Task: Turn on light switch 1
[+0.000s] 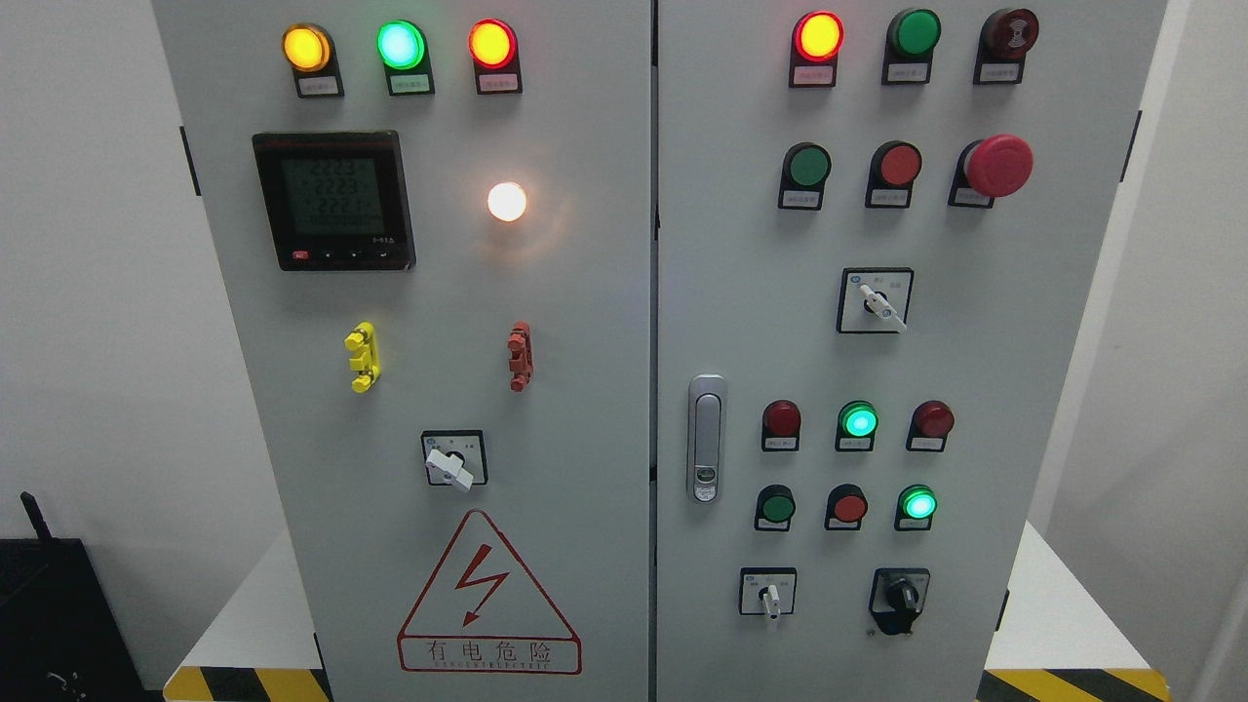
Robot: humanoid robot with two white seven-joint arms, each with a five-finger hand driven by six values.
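Observation:
A grey electrical cabinet (pixel 585 409) with two doors fills the head view. On the left door a white round lamp (pixel 506 201) glows, and below it sits a rotary switch (pixel 453 460) with a white handle pointing down and to the right. The right door carries another white-handled rotary switch (pixel 876 300), a small white selector (pixel 769 593) and a black selector (pixel 899 595) near the bottom. I cannot tell which one is light switch 1. Neither of my hands nor arms shows.
Lit yellow (pixel 306 48), green (pixel 401 44) and red (pixel 492 43) lamps top the left door, above a digital meter (pixel 333 201). A red mushroom button (pixel 997 165) and a door latch (pixel 706 438) are on the right door. A black box (pixel 49 624) stands lower left.

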